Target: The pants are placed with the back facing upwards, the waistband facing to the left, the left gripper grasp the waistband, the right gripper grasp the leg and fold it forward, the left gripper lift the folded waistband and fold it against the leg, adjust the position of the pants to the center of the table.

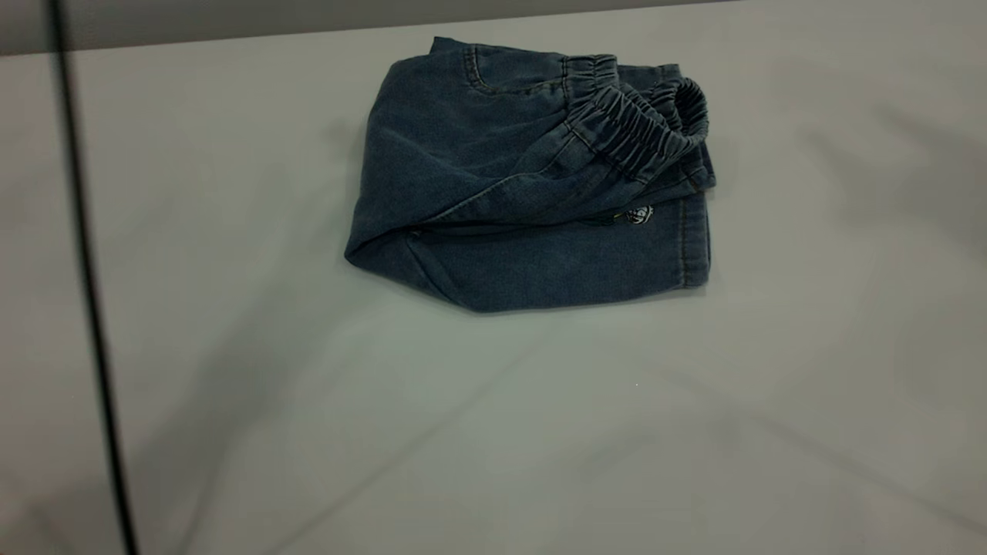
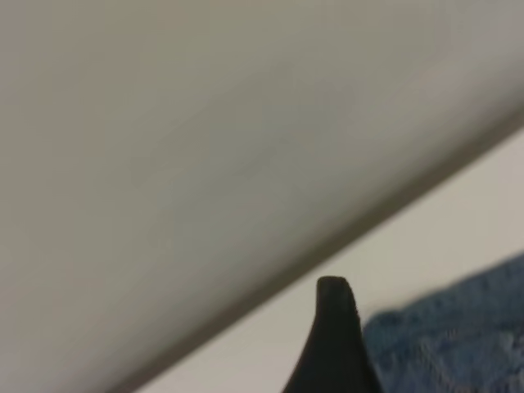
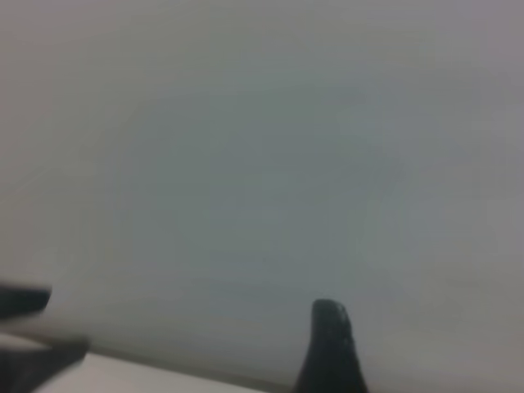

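A pale grey table point(image 1: 540, 432) fills the exterior view, crossed by soft shadows, with a thin black cable point(image 1: 85, 277) running down its left side. The pants point(image 1: 532, 177), blue denim shorts, lie folded into a compact bundle toward the far middle of the table. The waistband point(image 1: 640, 127), gathered and ruched, sits on top at the bundle's right end, above a stitched hem point(image 1: 694, 247) and a small embroidered patch point(image 1: 640, 214). Neither arm appears here.

In the left wrist view, one dark tapered finger of the left gripper point(image 2: 334, 344) points up, just beside a corner of blue denim. I cannot tell its state.

In the right wrist view, one dark finger of the right gripper point(image 3: 329, 348) shows against blank grey; again its state cannot be judged.
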Motion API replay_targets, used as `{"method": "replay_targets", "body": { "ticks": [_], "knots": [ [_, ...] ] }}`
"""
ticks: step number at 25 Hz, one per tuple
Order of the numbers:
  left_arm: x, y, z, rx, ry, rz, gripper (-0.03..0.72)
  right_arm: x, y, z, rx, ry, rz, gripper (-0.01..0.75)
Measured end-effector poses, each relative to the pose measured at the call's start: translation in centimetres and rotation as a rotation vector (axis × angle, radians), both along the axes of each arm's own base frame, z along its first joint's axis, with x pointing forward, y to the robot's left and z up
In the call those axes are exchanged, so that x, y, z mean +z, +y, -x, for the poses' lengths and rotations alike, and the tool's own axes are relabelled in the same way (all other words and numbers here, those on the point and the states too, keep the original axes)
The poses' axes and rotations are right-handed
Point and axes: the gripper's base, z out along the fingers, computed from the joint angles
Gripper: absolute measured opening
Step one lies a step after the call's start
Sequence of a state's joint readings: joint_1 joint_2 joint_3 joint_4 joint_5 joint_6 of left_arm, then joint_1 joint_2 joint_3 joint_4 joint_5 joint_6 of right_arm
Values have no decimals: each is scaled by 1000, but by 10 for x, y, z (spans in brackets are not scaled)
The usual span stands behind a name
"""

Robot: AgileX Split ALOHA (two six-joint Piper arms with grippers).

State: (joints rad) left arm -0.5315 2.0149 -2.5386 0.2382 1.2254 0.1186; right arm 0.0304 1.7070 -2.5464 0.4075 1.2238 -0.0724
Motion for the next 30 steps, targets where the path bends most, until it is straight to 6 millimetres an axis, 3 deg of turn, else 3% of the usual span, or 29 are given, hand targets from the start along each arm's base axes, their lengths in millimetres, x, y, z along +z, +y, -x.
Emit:
{"method": "replay_targets", "body": {
  "ticks": [6,11,13,18,30],
  "knots": [
    [53,34,58,6,-80,59,510,14,-1,81,37,-56,80,457],
    [77,65,115,22,-84,155,510,-4,-1,146,73,-44,121,457],
    [76,75,136,11,-66,161,510,-16,-1,170,89,-34,129,457],
    [67,105,195,-21,-27,187,510,-57,2,224,146,-9,122,457],
    [-16,169,312,-46,30,185,510,-140,-3,314,120,-37,133,457]
  ]
}}
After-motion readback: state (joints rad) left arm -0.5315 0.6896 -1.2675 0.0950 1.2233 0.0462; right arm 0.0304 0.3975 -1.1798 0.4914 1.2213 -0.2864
